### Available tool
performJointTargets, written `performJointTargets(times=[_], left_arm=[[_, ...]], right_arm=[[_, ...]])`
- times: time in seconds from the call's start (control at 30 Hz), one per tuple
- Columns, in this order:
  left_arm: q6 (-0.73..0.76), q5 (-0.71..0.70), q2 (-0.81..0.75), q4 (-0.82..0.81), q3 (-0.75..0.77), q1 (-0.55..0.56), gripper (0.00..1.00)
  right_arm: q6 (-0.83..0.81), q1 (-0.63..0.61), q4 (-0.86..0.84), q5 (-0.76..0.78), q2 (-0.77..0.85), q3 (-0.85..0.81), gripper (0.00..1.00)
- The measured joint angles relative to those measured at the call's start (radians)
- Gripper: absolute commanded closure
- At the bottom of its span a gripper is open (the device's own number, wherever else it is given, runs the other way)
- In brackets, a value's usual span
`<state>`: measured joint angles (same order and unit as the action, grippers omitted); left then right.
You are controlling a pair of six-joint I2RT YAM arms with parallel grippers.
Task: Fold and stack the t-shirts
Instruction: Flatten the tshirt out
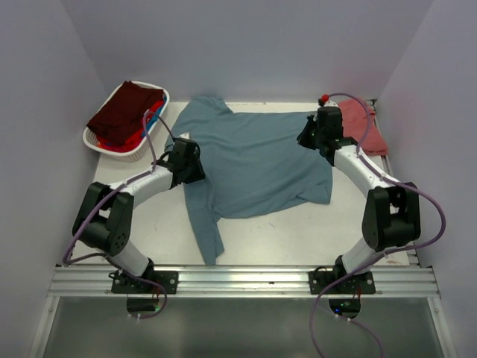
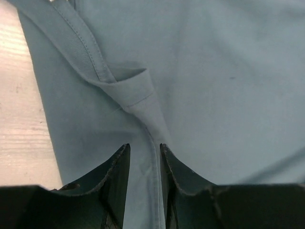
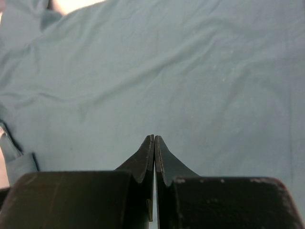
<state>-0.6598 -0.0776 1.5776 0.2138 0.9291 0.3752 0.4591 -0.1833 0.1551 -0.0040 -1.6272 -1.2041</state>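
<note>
Top view first: one teal shirt (image 1: 253, 160) is spread out, a bit crumpled, across the middle of the tabletop (image 1: 298, 231), with one end trailing toward the near edge. One salmon shirt (image 1: 369, 130) sits bunched in the far right corner, just past the teal one. The single white basket (image 1: 112, 145) is in the far left corner with three shirts showing in it: a maroon shirt (image 1: 127, 112) on top, and a blue shirt (image 1: 153, 115) and a red shirt (image 1: 138, 138) peeking out under it. So that's five shirts total. There are two arms. The left hand (image 1: 195, 162) is down on the teal shirt's left edge and the right hand (image 1: 308, 139) is at its far right edge.

Left wrist view: the left hand (image 2: 144, 148) is right on the teal shirt (image 2: 214, 71). Its two fingers (image 2: 119, 167) have a narrow gap, and a ridge of cloth coming off a folded ribbed band (image 2: 81, 43) runs into it. I honestly can't tell if it's pinched. A strip of tabletop (image 2: 19, 119) shows on the left.

Right wrist view: the right hand (image 3: 153, 138) is closed tip to tip, with nothing visible between the tips, and wrinkled teal shirt (image 3: 190, 71) fills the frame.
</note>
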Motion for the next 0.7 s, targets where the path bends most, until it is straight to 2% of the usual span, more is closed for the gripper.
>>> performJointTargets(times=[0.23, 0.33, 0.57, 0.7], left_arm=[[-0.041, -0.037, 0.128, -0.029, 0.000, 0.016, 0.63], [-0.055, -0.059, 0.128, -0.042, 0.000, 0.025, 0.62], [-0.065, -0.124, 0.079, -0.047, 0.000, 0.082, 0.47], [-0.064, -0.143, 0.059, -0.064, 0.013, 0.115, 0.45]], right_arm=[[-0.008, -0.015, 0.010, -0.015, 0.008, 0.062, 1.00], [-0.012, -0.017, 0.010, -0.015, 0.014, 0.074, 1.00], [-0.027, -0.019, 0.010, -0.016, 0.027, 0.096, 1.00], [-0.031, -0.019, 0.009, -0.019, 0.027, 0.096, 1.00]])
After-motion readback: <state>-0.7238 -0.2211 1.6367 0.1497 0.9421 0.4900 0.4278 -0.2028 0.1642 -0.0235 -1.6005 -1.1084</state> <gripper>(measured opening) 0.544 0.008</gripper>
